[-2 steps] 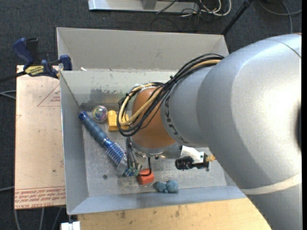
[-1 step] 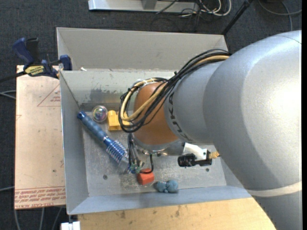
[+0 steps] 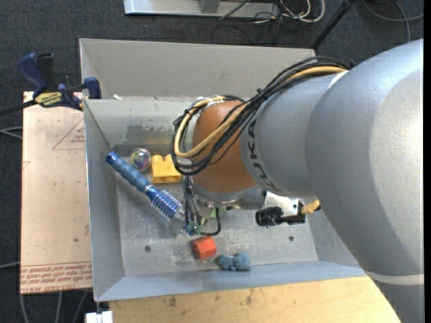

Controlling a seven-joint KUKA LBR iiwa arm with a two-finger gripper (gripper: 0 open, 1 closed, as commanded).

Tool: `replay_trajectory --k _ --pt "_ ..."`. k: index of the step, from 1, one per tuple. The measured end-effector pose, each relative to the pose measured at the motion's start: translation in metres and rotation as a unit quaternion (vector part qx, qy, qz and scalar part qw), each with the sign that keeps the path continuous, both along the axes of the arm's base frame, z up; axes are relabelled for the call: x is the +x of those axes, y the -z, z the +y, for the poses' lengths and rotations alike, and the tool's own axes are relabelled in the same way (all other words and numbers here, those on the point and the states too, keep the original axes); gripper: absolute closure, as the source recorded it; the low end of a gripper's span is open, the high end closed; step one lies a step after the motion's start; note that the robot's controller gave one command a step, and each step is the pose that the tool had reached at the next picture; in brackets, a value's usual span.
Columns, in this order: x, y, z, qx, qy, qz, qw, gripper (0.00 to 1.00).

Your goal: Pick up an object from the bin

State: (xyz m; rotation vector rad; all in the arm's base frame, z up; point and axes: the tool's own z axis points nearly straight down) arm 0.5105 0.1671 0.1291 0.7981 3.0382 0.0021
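Note:
My gripper (image 3: 194,225) reaches down in the middle of the bin, below the arm's orange cover. Its tip stands just right of the bristle end of a blue brush (image 3: 144,183), which lies slanted from upper left to lower right. A small orange-red cube (image 3: 204,248) lies just below the gripper, near the bin's front wall. To the cube's right is a blue-grey lump (image 3: 234,262). Whether anything is held I cannot make out.
A yellow block (image 3: 165,168) and a shiny little ball (image 3: 140,158) lie at the back left, above the brush. A white and black piece with a yellow tip (image 3: 285,210) lies at the right, under the arm. The arm covers the bin's back right part.

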Motion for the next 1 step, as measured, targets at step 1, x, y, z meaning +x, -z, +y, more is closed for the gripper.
replay_trajectory --k 1 --pt "-0.0003 -0.0171 0.0004 0.000 -0.001 0.0009 1.0000 1.00"
